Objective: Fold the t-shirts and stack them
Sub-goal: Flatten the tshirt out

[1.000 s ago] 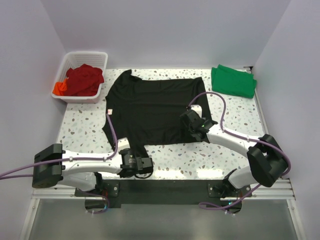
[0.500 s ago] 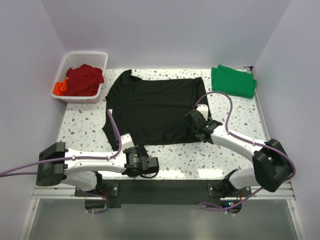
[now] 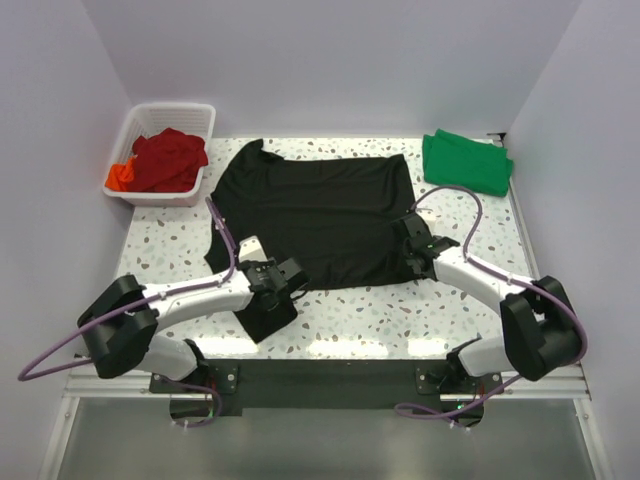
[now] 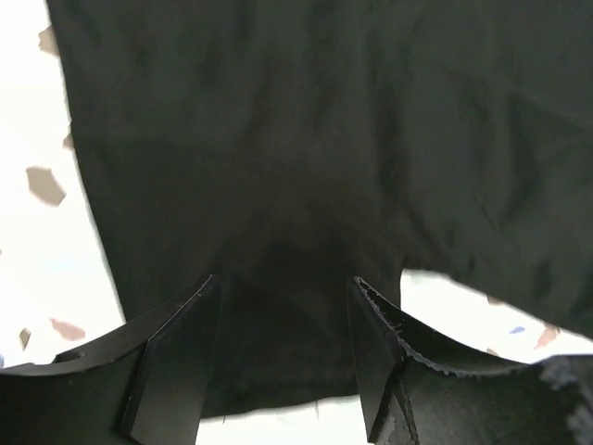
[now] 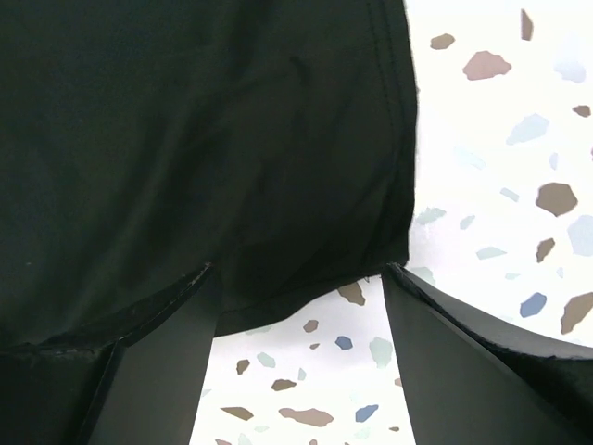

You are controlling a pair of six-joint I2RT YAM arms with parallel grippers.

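The black t-shirt [image 3: 310,205] lies spread flat in the middle of the table. My left gripper [image 3: 285,273] hovers open over its near-left part, with dark cloth [image 4: 278,139] under and between the fingers [image 4: 176,362] and a sleeve [image 3: 268,315] trailing toward the front edge. At the shirt's near-right corner [image 5: 315,278] my right gripper [image 3: 412,238] stands open, the hem lying between its fingertips [image 5: 445,362]. A folded green t-shirt [image 3: 465,162] rests at the back right. The dark red t-shirt [image 3: 170,158] and the orange one [image 3: 120,178] sit in the basket.
A white slatted basket [image 3: 200,112] stands at the back left corner. Bare speckled tabletop [image 3: 160,245] shows left of the black shirt and along the front right [image 3: 400,320]. Purple cables loop over both arms.
My left gripper opened, let the sleeve go near the front edge and moved back over the shirt. My right gripper shifted a little to the right, to the shirt's corner.
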